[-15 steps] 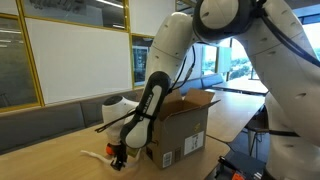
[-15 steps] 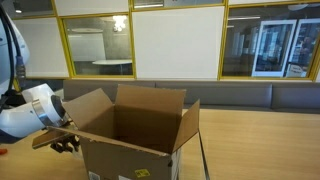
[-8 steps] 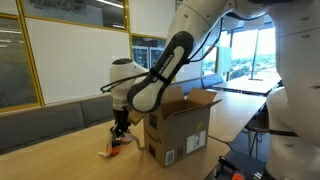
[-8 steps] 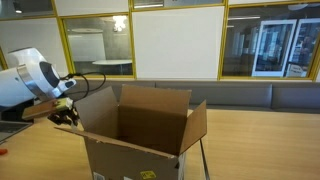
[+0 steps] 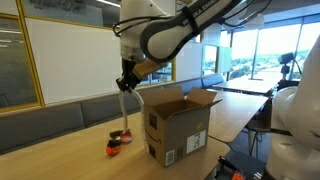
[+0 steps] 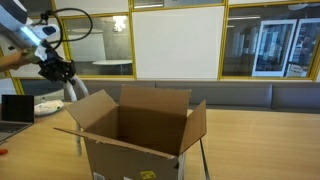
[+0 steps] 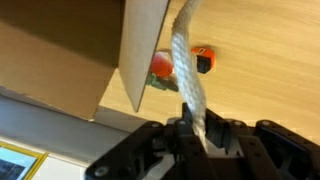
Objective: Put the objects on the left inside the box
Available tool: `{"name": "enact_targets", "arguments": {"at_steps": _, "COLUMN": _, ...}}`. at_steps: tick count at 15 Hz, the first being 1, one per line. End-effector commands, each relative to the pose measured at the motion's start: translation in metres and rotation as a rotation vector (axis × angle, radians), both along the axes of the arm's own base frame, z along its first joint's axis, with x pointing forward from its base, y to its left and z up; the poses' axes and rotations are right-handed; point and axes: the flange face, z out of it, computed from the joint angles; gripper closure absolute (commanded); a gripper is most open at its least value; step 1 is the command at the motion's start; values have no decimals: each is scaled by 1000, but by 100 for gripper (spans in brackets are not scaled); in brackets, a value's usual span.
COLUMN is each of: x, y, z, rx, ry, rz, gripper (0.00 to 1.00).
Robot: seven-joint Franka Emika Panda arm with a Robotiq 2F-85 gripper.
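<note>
A: What is lying at the left?
B: The orange-red piece (image 5: 113, 148) is sitting on the table (image 5: 50, 155), at eight o'clock from the box (image 5: 182, 128); the wrist view is showing the red-and-black piece (image 7: 203, 60) just beside it.
A: And the gripper?
B: The gripper (image 5: 127, 82) is pinching the white cord (image 5: 123, 108) tight, at eleven o'clock above the box; the cord is dangling over those pieces.

The box (image 5: 180, 128) stands on the table (image 5: 50, 150); two pieces (image 5: 114, 149) lie just beside it, the cord (image 7: 188, 70) hanging above them.
</note>
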Motion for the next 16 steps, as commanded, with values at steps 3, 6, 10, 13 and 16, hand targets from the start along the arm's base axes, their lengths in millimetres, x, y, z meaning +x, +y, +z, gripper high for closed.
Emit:
{"name": "enact_targets", "arguments": {"at_steps": 3, "x": -37, "y": -57, "z": 101, "rx": 12, "ry": -173, "rz": -203, "gripper": 87}}
{"name": "enact_targets", "arguments": {"at_steps": 6, "x": -49, "y": -95, "z": 138, "rx": 13, "ry": -251, "rz": -313, "gripper": 88}}
{"name": "enact_targets", "arguments": {"at_steps": 10, "x": -60, "y": -144, "z": 157, "rx": -8, "ry": -297, "rz": -437, "gripper": 88}}
{"name": "enact_targets", "arguments": {"at_steps": 13, "x": -60, "y": -171, "z": 148, "rx": -12, "ry": -272, "rz": -489, "gripper": 88}}
{"name": "enact_targets", "arguments": {"at_steps": 16, "x": -55, "y": -190, "z": 125, "rx": 8, "ry": -219, "rz": -518, "gripper": 88}}
